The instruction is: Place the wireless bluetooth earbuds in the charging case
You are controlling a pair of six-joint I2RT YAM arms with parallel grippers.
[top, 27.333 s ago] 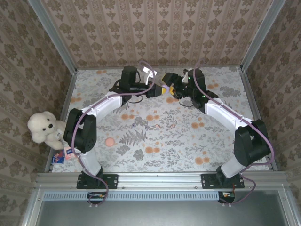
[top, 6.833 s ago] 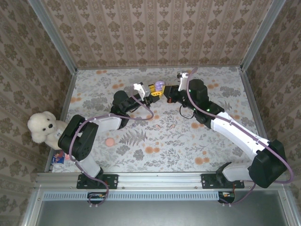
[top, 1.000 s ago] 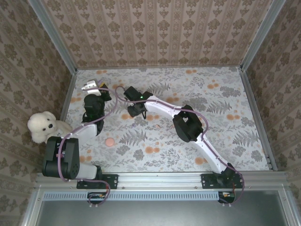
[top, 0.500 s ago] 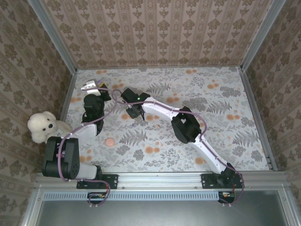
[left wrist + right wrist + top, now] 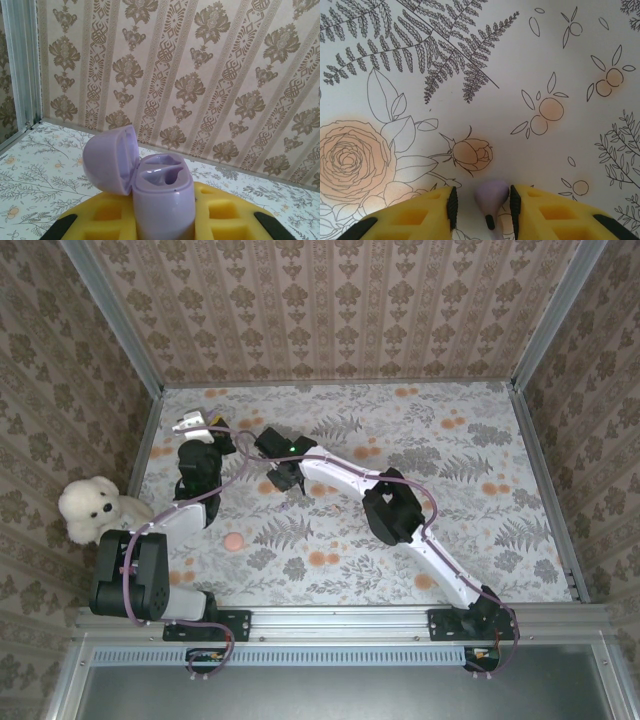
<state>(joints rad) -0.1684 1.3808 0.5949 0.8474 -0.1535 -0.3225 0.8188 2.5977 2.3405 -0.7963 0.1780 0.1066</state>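
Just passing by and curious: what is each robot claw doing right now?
Left gripper: shut on the purple charging case, lid open.
Right gripper: open, jaws either side of a purple earbud, gap on one side.

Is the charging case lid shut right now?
No, the lid of the charging case is swung open to the left, leaving the case's inside exposed.
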